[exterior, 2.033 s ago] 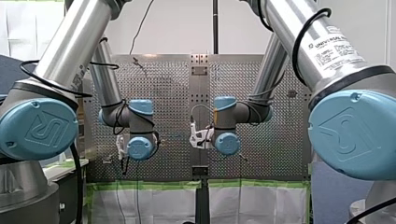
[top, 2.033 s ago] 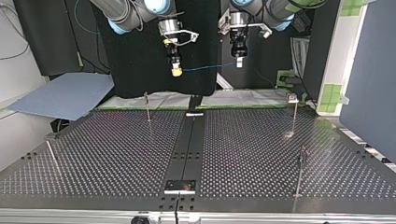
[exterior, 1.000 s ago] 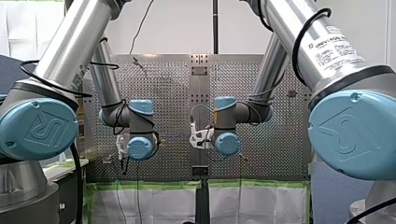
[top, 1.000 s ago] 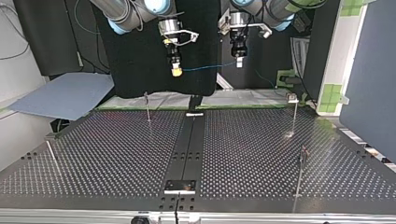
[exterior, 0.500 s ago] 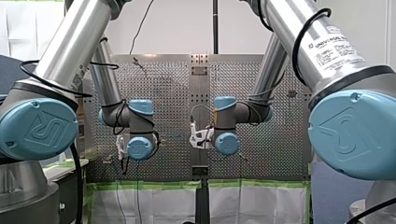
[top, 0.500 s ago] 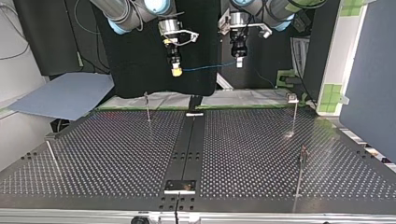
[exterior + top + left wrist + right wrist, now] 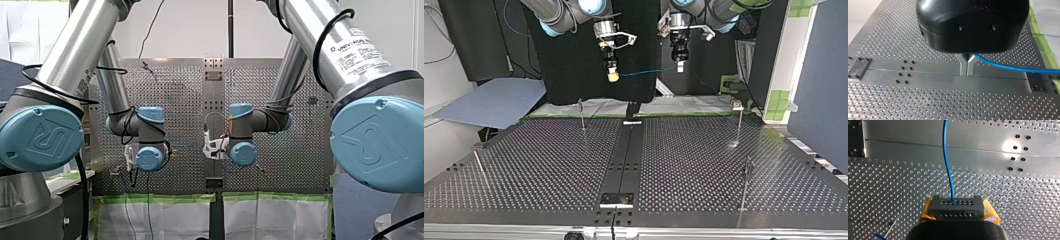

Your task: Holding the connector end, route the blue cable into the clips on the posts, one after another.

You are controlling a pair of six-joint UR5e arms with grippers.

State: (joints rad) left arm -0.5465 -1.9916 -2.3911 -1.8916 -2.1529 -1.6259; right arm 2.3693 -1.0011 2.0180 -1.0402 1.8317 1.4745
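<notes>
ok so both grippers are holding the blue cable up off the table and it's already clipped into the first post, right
Not clipped yet. In the top view the blue cable hangs between my right gripper and my left gripper, above the table, touching none of the posts. Both grippers do hold it up.

Cable [image 7: 644,72] runs from my left tool [image 7: 679,68] to connector [image 7: 957,206] in my right tool [image 7: 612,76].

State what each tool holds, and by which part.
My right tool clamps the connector by its sides; my left tool pinches the cable further along.
</notes>
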